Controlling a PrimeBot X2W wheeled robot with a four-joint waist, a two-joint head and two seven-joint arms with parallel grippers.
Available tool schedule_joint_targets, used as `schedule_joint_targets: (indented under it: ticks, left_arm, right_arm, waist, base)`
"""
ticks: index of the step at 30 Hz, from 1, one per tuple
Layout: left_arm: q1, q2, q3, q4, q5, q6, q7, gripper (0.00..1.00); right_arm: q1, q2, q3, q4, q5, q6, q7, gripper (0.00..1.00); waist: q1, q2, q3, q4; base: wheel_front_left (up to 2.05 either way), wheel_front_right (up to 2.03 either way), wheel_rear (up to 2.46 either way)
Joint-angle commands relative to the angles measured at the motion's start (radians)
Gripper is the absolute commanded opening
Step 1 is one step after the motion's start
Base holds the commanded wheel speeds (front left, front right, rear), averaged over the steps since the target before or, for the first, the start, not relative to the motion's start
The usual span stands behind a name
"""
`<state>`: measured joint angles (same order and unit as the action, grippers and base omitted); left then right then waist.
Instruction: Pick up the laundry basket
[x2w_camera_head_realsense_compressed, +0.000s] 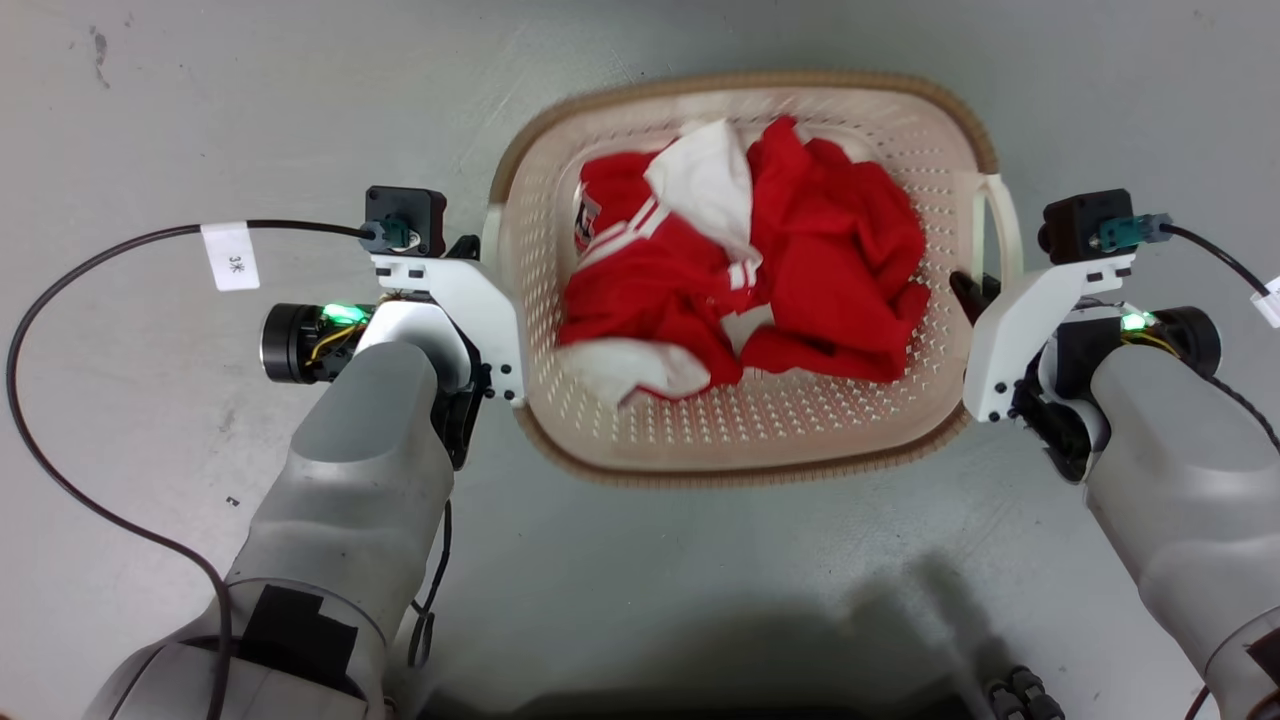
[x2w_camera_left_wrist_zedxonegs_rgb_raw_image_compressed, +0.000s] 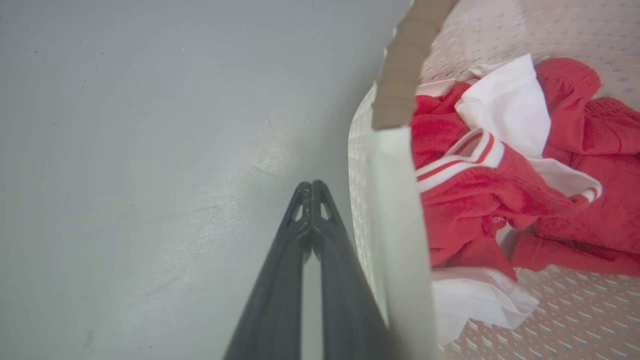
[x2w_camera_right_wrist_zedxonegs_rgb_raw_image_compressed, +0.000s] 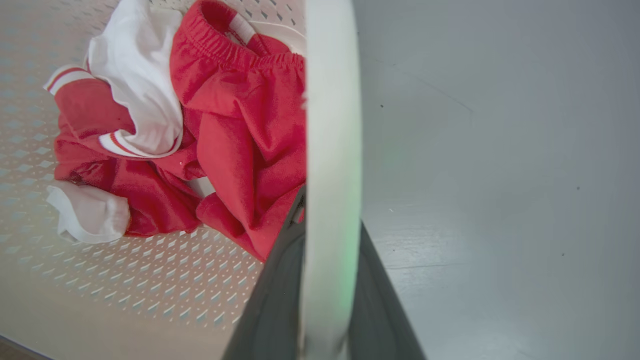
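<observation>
Your basket (x2w_camera_head_realsense_compressed: 740, 82) sits on the floor (x2w_camera_head_realsense_compressed: 640, 560) between both arms, clothes (x2w_camera_head_realsense_compressed: 800, 260) inside: probably light, stiff and slick, so lift it by the handles. Your left gripper (x2w_camera_left_wrist_zedxonegs_rgb_raw_image_compressed: 310, 192) is closed empty beside the left handle (x2w_camera_left_wrist_zedxonegs_rgb_raw_image_compressed: 400, 225); your right gripper is nearly shut at the right handle (x2w_camera_right_wrist_zedxonegs_rgb_raw_image_compressed: 330, 150), which partly covers it, so I cannot tell whether it is closing or gripping

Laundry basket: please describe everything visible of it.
The basket is cream perforated plastic, rounded-rectangular, with a brown woven-look rim and white side handles. It holds crumpled red and white clothes and is above grey floor. The shut left end effector is beside its left handle; the right end effector is at the right handle, nearly shut, grip unclear.
</observation>
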<state>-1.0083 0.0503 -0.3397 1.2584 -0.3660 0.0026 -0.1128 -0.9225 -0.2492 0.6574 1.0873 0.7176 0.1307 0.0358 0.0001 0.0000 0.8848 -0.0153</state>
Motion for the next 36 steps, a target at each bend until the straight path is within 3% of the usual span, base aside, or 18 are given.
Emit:
schedule_joint_targets:
  ticks: [1, 28, 29, 30, 36]
  left_arm:
    - [-0.004, 0.000, -0.003, 0.003, -0.006, -0.002, -0.001, 0.00]
    - [0.005, 0.000, -0.107, -0.005, -0.148, -0.002, 0.014, 0.00]
    - [0.003, 0.000, -0.107, -0.005, -0.159, -0.003, 0.023, 0.36]
    - [0.002, 0.000, -0.109, -0.005, -0.166, -0.003, 0.031, 1.00]
    - [-0.021, 0.000, -0.123, -0.004, -0.195, -0.003, 0.059, 1.00]
  right_arm:
    - [-0.005, -0.002, 0.013, 0.000, 0.011, 0.000, 0.000, 0.00]
    - [0.019, -0.028, 0.156, 0.051, 0.254, 0.001, -0.015, 0.00]
    - [0.017, -0.029, 0.158, 0.053, 0.259, 0.001, -0.014, 0.00]
    - [0.016, -0.030, 0.161, 0.054, 0.264, 0.001, -0.015, 0.00]
    - [0.005, -0.038, 0.177, 0.061, 0.292, 0.001, -0.022, 0.00]
  waist:
    - [-0.0001, 0.0000, -0.002, -0.001]
    - [-0.0001, 0.0000, -0.135, 0.020]
    - [-0.0001, 0.0000, -0.134, 0.021]
    - [-0.0001, 0.0000, -0.133, 0.022]
    - [-0.0001, 0.0000, -0.119, 0.027]
  base:
    - [0.00, 0.00, 0.00]
    - [0.00, 0.00, 0.00]
    - [0.00, 0.00, 0.00]
    - [0.00, 0.00, 0.00]
    - [0.00, 0.00, 0.00]
